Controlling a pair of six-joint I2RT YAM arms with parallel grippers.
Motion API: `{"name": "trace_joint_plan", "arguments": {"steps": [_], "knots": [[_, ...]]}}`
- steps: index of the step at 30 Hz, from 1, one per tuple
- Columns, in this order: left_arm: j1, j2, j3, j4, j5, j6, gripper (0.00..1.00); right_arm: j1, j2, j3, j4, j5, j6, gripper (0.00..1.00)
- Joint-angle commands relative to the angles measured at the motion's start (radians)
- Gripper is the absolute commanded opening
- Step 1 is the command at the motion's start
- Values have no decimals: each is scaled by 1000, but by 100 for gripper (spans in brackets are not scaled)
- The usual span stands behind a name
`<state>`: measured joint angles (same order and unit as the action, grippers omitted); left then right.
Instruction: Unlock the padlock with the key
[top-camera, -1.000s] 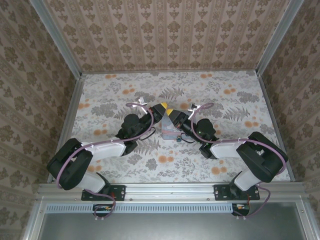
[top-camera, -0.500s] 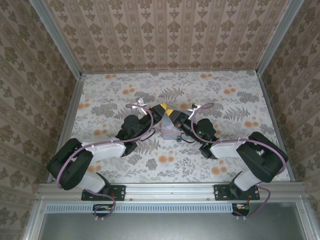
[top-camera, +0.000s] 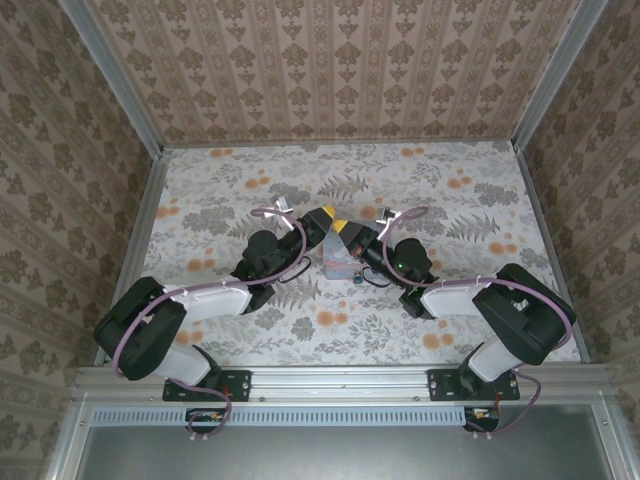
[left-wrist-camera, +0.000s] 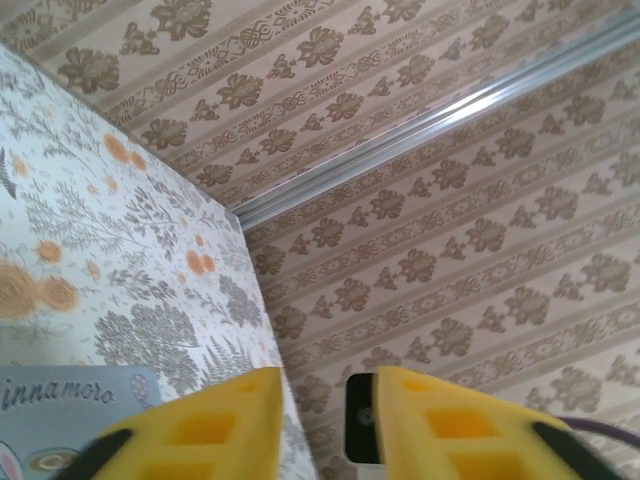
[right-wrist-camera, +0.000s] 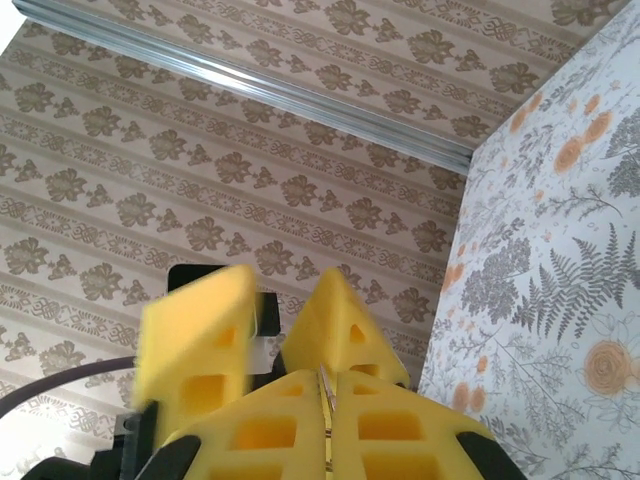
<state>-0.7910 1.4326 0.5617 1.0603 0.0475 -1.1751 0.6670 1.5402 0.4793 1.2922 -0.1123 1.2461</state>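
Hovering over the pale-blue tin (top-camera: 338, 258) from the left, the left gripper (top-camera: 326, 213) is holding its yellow pads (left-wrist-camera: 215, 425) apart, released. Just right of it, the right gripper (top-camera: 343, 226) is pressing its pads tight together; whether anything is lying between them cannot be told. The tiny padlock (top-camera: 357, 281) is sitting at the tin's near edge.

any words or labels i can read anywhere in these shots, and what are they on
"innamoro": script lettering on the pale-blue tin, seen from the left wrist; the start of the word is cut off at the picture's edge.
Print on the tin in the top view: too small to read.
No other text is legible.
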Motion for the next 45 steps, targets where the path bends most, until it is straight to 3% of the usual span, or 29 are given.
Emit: {"name": "trace_joint_plan", "arguments": {"steps": [1, 3, 16, 29, 45], "knots": [[4, -53, -11, 16, 6, 5, 47, -7, -6, -24, 42, -20, -8, 0], [14, -77, -22, -1, 6, 8, 52, -10, -15, -36, 40, -24, -15, 0], [8, -101, -26, -242, 21, -19, 57, -18, -29, -44, 41, -26, -5, 0], [-54, 100, -52, 49, -14, -245, 61, -23, -40, -33, 37, -11, 29, 0], [-55, 131, -34, 138, -75, -248, 57, -26, -48, -77, 35, 14, 46, 0]]}}
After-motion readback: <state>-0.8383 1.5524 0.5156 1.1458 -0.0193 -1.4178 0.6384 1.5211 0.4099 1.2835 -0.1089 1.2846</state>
